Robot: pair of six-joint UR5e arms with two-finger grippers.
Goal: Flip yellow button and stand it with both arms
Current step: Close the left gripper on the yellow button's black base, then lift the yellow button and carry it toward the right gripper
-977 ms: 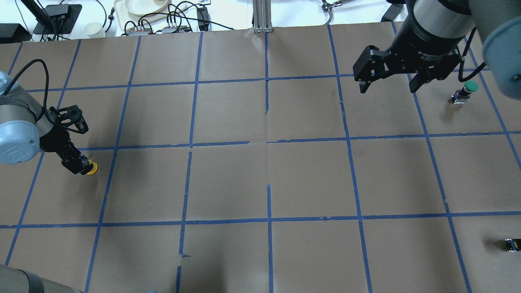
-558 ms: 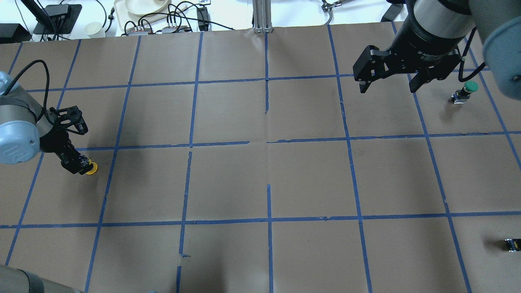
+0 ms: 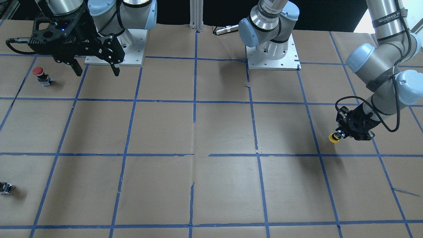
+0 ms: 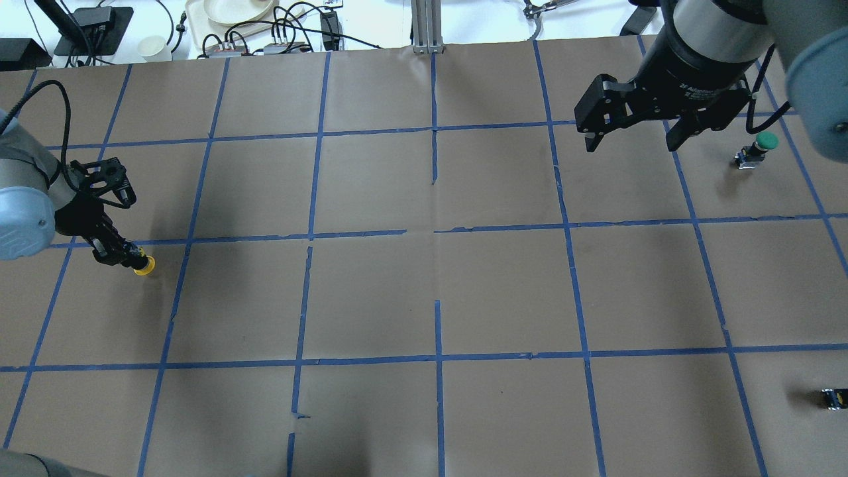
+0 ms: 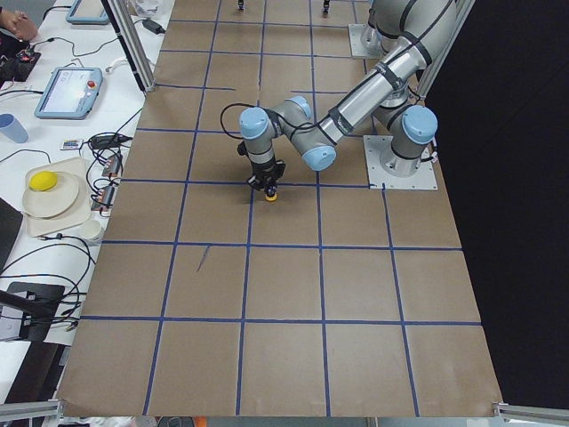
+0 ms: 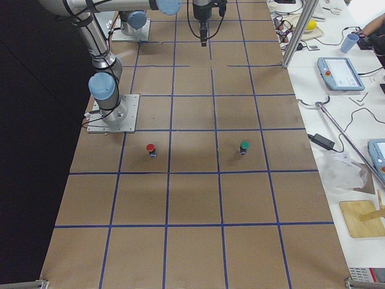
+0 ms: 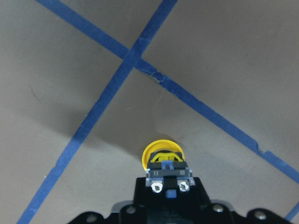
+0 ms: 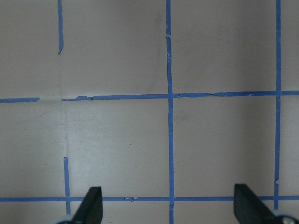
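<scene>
My left gripper (image 4: 124,254) is shut on the yellow button (image 4: 144,265) at the table's left side. It grips the black contact block (image 7: 169,176), and the yellow cap (image 7: 162,155) points away from the gripper toward the paper. The button seems to hang just above the table and casts a shadow. It also shows in the front view (image 3: 333,138) and the left view (image 5: 270,195). My right gripper (image 4: 633,140) is open and empty, high over the far right of the table. It also shows in the front view (image 3: 97,70), and its fingertips (image 8: 92,204) frame bare paper.
A green-capped button (image 4: 762,144) stands just right of the right gripper. A red-capped button (image 3: 39,72) stands by it near the robot's base. The red-capped button's dark block shows at the right edge of the overhead view. Brown paper with a blue tape grid (image 4: 437,232) covers the table.
My left gripper has drawn back a little, up and to the left in the overhead view, with the yellow button in it. The right gripper has not moved.
</scene>
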